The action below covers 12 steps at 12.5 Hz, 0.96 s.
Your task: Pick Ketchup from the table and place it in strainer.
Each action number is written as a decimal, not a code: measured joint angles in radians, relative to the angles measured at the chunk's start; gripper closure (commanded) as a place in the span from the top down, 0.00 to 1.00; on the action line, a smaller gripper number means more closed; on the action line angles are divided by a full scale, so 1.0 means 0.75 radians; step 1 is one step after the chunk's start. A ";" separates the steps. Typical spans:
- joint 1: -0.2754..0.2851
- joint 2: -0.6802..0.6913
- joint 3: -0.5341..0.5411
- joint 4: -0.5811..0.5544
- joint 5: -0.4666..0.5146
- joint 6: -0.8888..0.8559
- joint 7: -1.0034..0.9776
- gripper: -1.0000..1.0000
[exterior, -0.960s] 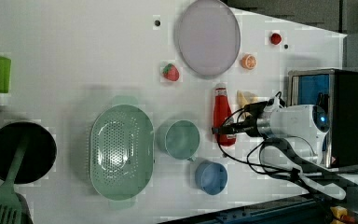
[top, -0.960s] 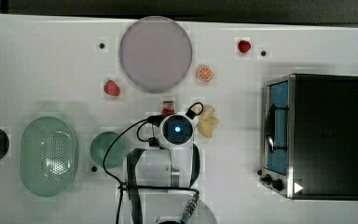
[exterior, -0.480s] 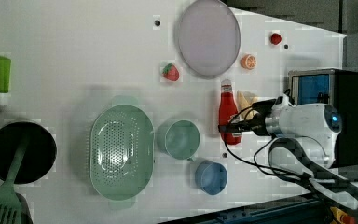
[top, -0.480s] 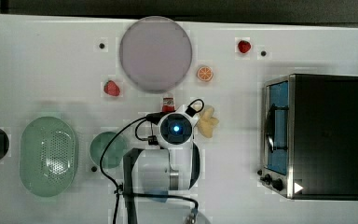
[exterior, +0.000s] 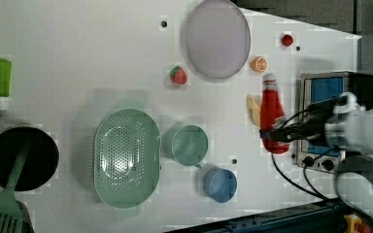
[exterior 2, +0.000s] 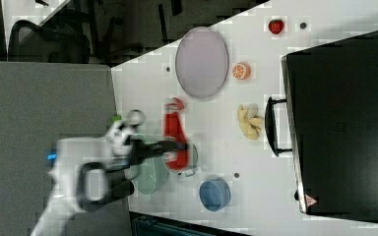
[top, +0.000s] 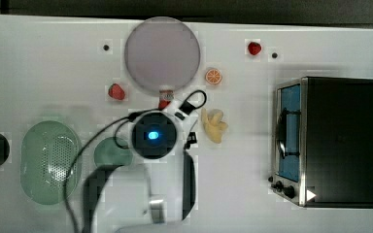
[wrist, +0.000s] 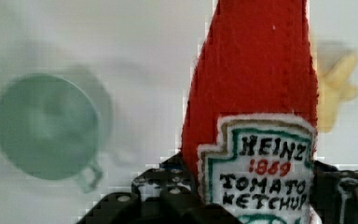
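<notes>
**Ketchup held over the white table**

The Ketchup (exterior: 272,115) sits between the closed fingers of the gripper (exterior: 271,136), lifted above the white table (exterior: 77,58), beside the green mug (exterior: 189,144). The strainer (exterior: 126,158) lies further to the left view's left. A grey partition (exterior 2: 44,103) borders the table.

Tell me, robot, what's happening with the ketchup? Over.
Gripper shut on red Ketchup squeeze bottle. Pale mint-green holed oval strainer empty. Round green mug sits between them.
</notes>
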 measured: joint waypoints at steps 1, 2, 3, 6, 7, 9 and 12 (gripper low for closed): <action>0.000 -0.054 0.037 0.062 0.020 -0.057 0.042 0.64; 0.005 -0.094 0.072 0.120 0.072 -0.089 0.102 0.64; 0.019 -0.112 0.112 0.172 0.109 -0.122 0.175 0.64; 0.046 -0.081 0.320 0.240 0.195 -0.107 0.411 0.64; 0.064 -0.050 0.391 0.237 0.196 -0.105 0.497 0.64; 0.096 0.027 0.540 0.219 0.197 -0.032 0.646 0.64; 0.143 0.203 0.704 0.214 0.178 0.148 0.866 0.64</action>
